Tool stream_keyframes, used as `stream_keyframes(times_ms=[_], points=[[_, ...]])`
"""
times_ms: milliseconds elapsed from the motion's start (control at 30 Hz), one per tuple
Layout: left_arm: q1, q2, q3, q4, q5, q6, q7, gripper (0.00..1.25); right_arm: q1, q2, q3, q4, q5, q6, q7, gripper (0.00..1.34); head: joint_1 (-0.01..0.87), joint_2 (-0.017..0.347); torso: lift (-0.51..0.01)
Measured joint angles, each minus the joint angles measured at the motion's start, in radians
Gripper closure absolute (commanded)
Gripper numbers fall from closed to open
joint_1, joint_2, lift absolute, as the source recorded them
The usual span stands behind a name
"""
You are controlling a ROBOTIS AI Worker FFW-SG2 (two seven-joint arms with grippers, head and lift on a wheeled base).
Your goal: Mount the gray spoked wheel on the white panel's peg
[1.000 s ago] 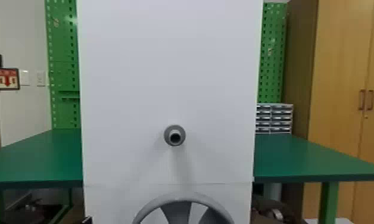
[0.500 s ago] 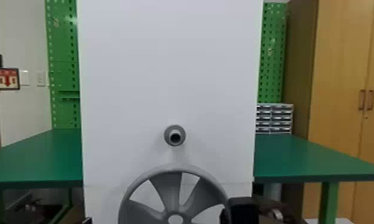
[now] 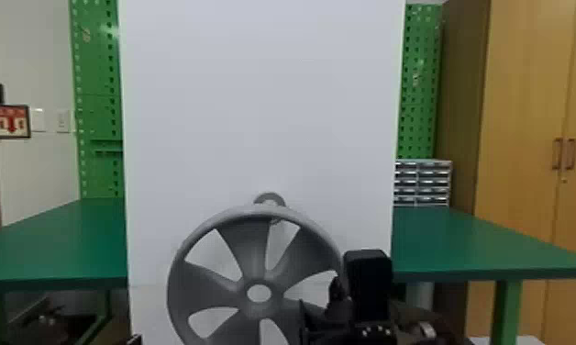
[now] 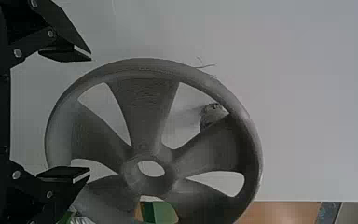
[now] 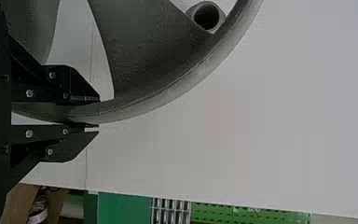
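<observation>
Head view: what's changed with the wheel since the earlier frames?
The gray spoked wheel moved up and slightly left; its rim now overlaps the peg. The right gripper rose with it, its fingers on the rim. Peg and white panel stayed put.

green worktop (image 3: 466, 243) | upright green perforated board (image 3: 96, 172) behind | drawer unit (image 3: 422, 182), 2 columns, on worktop, right | wooden cabinet (image 3: 521, 137), 2 handles, far right | framed red-arrow sign (image 3: 11, 121), left wall (image 3: 35, 174)
</observation>
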Motion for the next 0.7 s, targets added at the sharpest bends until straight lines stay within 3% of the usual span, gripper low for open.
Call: stream_keyframes(times_ms=[700], points=[[0.004, 0.013, -0.001, 0.000, 0.006, 0.000, 0.000, 0.39, -0.100, 0.007, -0.040, -0.074, -0.150, 0.123, -0.033, 1.31, 0.123, -0.008, -0.406]])
